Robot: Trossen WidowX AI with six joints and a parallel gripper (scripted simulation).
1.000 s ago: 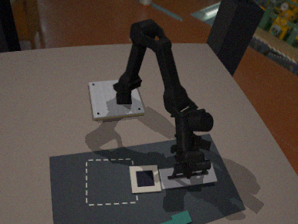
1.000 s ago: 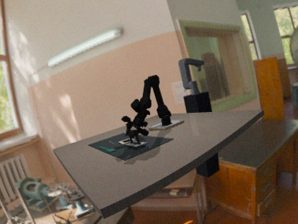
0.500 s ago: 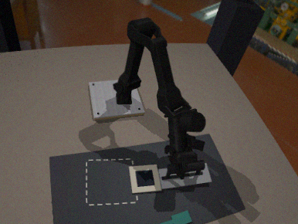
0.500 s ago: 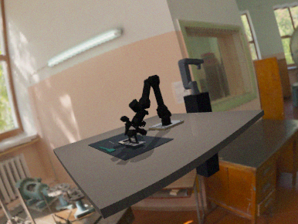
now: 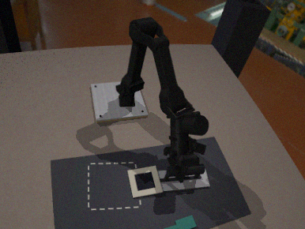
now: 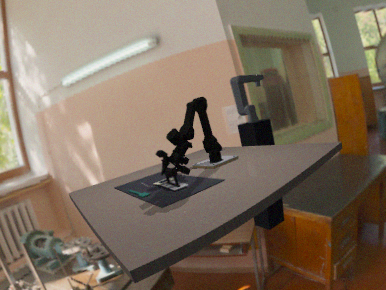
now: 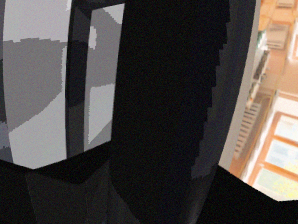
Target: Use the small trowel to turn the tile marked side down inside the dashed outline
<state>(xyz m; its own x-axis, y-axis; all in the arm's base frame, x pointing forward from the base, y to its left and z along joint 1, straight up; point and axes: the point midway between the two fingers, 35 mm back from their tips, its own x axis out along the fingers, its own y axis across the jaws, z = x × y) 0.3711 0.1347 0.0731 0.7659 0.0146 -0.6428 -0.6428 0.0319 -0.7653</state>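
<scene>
The tile [image 5: 144, 182] is a cream square with a dark marked centre facing up. It lies on the dark mat [image 5: 67, 189] [image 6: 202, 183], and its left corner just crosses the right side of the dashed outline [image 5: 88, 185]. My gripper [image 5: 180, 174] [image 6: 170, 178] stands low over the mat, right of the tile, shut on the small trowel. The trowel's grey blade [image 5: 199, 181] [image 7: 33, 96] lies flat on the mat, and its left end is under the tile's right edge. In the wrist view a dark finger fills most of the frame.
The arm's grey base plate [image 5: 104, 103] [image 6: 216, 162] sits behind the mat. A teal piece [image 5: 183, 223] [image 6: 139, 194] lies at the mat's front edge. A dark post [image 5: 241, 31] stands at the table's far right corner.
</scene>
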